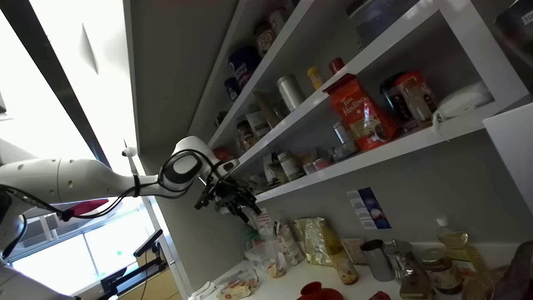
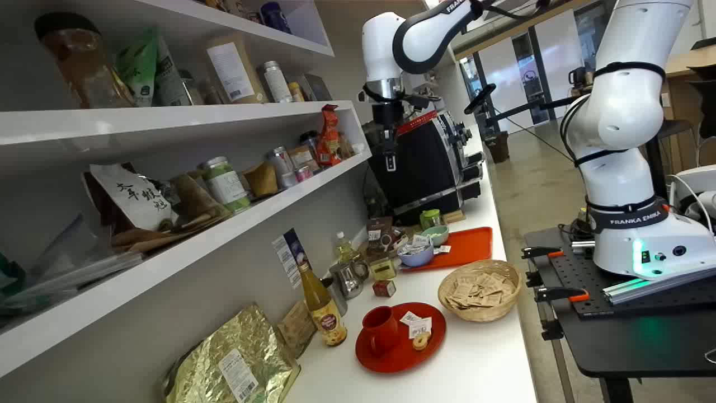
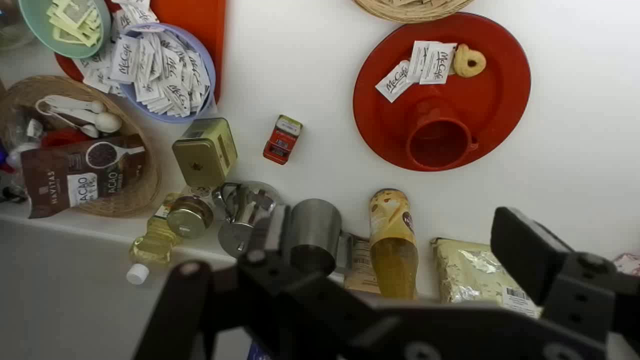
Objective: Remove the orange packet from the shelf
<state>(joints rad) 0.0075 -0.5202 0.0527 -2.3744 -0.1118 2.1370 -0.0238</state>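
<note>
The orange packet (image 1: 360, 112) stands upright on the white shelf (image 1: 416, 142), between a jar with a silver lid and a dark jar. It also shows at the far end of the shelf (image 2: 224, 233) in an exterior view (image 2: 329, 140). My gripper (image 1: 251, 212) points down in front of the shelving, apart from the packet. It also hangs near the shelf's end in an exterior view (image 2: 390, 162). In the wrist view the gripper (image 3: 397, 240) has its fingers wide apart with nothing between them. The packet is out of view there.
Below, the counter holds a syrup bottle (image 3: 392, 245), a steel cup (image 3: 315, 230), a gold bag (image 3: 475, 272) and a red plate (image 3: 505, 100) with a mug. A dark-lidded jar (image 1: 416, 98) and a pale bag (image 1: 466, 100) share the packet's shelf. A black machine (image 2: 425, 168) stands behind the gripper.
</note>
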